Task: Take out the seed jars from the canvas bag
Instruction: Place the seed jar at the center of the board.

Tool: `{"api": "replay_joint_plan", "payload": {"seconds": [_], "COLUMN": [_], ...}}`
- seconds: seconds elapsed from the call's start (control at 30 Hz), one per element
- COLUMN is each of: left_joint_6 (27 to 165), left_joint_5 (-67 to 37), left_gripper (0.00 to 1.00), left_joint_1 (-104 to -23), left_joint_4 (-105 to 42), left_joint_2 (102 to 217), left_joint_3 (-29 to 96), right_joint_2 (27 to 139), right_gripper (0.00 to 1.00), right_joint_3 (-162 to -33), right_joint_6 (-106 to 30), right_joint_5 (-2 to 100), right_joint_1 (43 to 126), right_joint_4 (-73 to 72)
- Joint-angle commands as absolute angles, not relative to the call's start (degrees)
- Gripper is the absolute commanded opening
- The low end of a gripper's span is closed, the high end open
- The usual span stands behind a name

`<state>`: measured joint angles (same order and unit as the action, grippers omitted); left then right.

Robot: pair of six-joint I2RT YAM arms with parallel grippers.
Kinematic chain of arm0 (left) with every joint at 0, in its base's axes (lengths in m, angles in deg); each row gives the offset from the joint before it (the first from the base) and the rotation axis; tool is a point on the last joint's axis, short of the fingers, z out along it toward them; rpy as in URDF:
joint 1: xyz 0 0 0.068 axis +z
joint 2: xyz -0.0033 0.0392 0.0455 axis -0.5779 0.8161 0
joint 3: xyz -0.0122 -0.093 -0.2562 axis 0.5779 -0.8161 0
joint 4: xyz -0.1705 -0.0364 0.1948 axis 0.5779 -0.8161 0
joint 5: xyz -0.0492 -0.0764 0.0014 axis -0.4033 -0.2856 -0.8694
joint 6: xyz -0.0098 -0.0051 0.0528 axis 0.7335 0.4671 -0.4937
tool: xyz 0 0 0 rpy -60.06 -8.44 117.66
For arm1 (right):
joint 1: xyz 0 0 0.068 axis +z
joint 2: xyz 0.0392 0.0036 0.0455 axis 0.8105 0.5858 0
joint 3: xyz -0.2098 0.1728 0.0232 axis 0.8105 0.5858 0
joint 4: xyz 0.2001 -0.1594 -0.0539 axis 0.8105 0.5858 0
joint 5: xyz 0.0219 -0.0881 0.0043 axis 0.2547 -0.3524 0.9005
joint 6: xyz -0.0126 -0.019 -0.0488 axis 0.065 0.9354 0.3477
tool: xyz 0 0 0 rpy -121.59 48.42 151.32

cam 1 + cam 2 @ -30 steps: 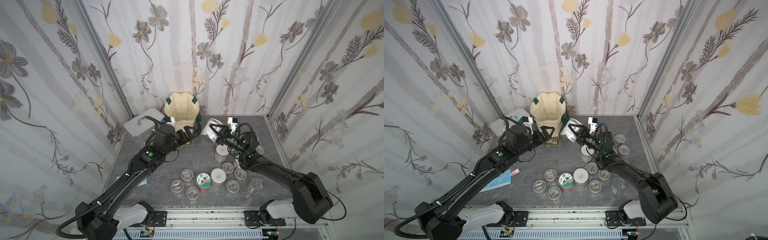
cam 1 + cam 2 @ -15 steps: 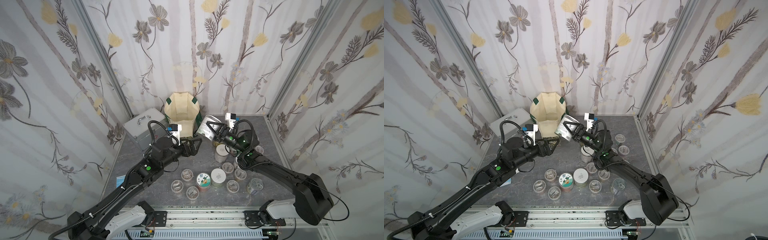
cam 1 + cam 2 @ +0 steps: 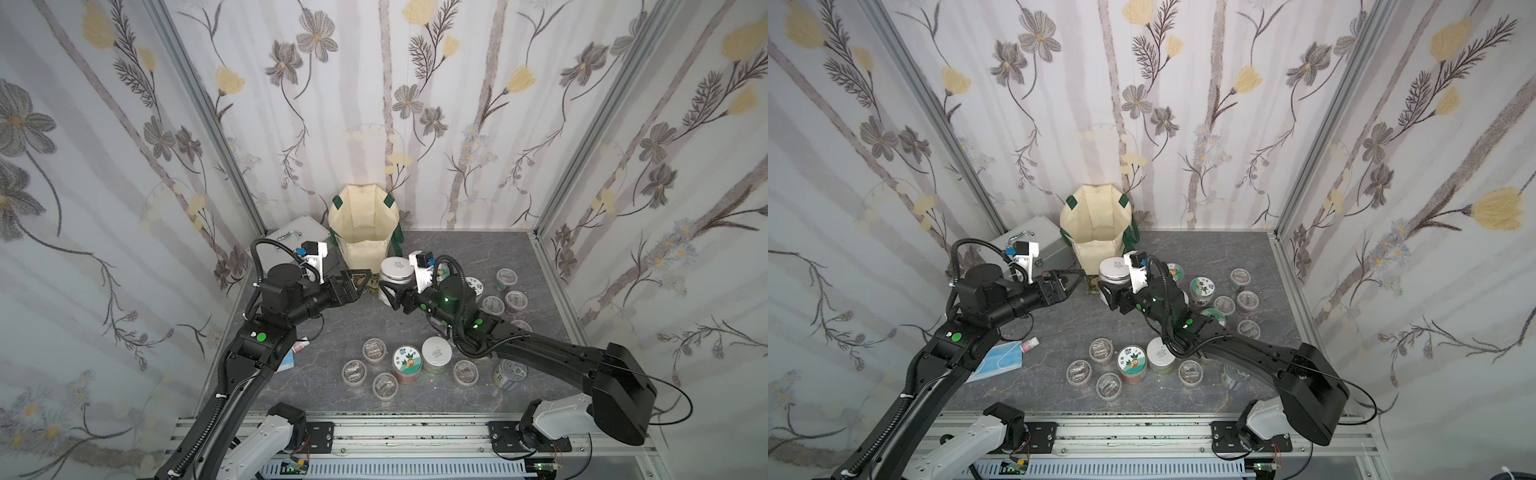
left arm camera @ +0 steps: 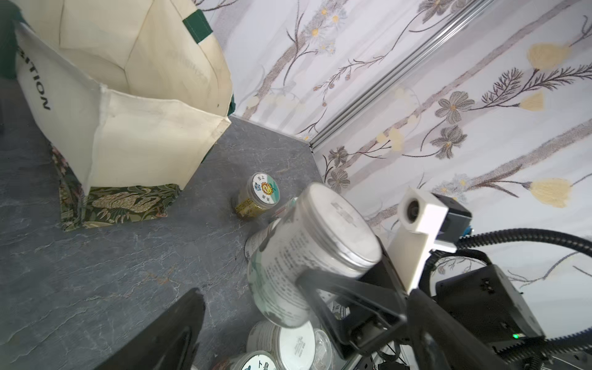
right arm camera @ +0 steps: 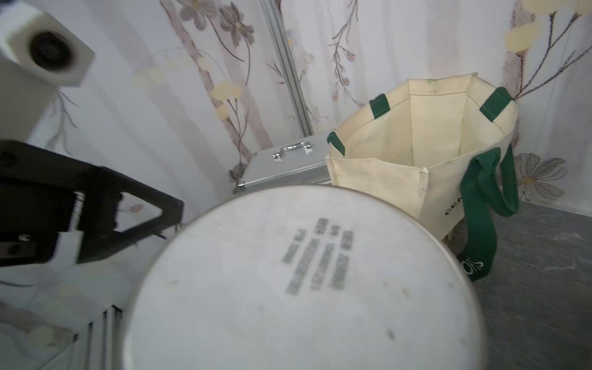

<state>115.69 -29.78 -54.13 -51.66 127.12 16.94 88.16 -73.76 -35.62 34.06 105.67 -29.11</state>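
Canvas bag (image 3: 362, 243) stands upright, mouth open, at the back of the grey stone-look worktop (image 3: 478, 253), against floral-papered walls (image 3: 374, 104) w/ metal corner posts. Just in front of the bag, right gripper (image 3: 390, 296) clamps a tilted white-lid seed jar (image 3: 397, 269) clear of the surface; left gripper (image 3: 360, 281) is near the bag's patterned base, jaws wide, empty. Other seed jars (image 3: 415, 361) are scattered in front & right of the bag, silver case (image 3: 291, 235) just beside it on the left, blue mask (image 3: 994, 361) & alu rail (image 3: 415, 432) further front.

The bag (image 3: 365, 249) is set at the back of the table (image 3: 353, 324), the case (image 3: 307, 226) just left of it, jars (image 3: 407, 361) spread in front.
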Motion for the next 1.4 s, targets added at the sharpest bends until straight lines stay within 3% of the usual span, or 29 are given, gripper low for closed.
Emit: {"api": "replay_joint_plan", "payload": {"seconds": [0.0,0.4,1.13,1.37], "left_joint_6": [117.14,122.53,126.18,125.83], "left_joint_5": [-30.9,-28.81,-27.11,-27.77], "left_gripper": [1.0,0.9,0.85,0.84], "left_joint_1": [-51.46,-48.72,-50.89,-53.66], "left_joint_4": [-58.22,-49.61,-33.02,-31.98], "left_joint_2": [129.95,143.52,164.06,167.34], "left_joint_3": [16.96,9.31,11.77,13.43], "right_joint_2": [94.08,112.02,118.07,115.14], "right_gripper": [0.69,0.71,0.79,1.0], "right_joint_3": [-75.35,-82.94,-84.74,-81.86], "right_joint_6": [-27.23,-24.35,-19.8,-19.72], "right_joint_5": [32.49,35.72,41.43,39.67], "right_joint_1": [105.69,104.33,103.09,103.1], "right_joint_4": [-33.48,-36.84,-30.29,-30.18]}}
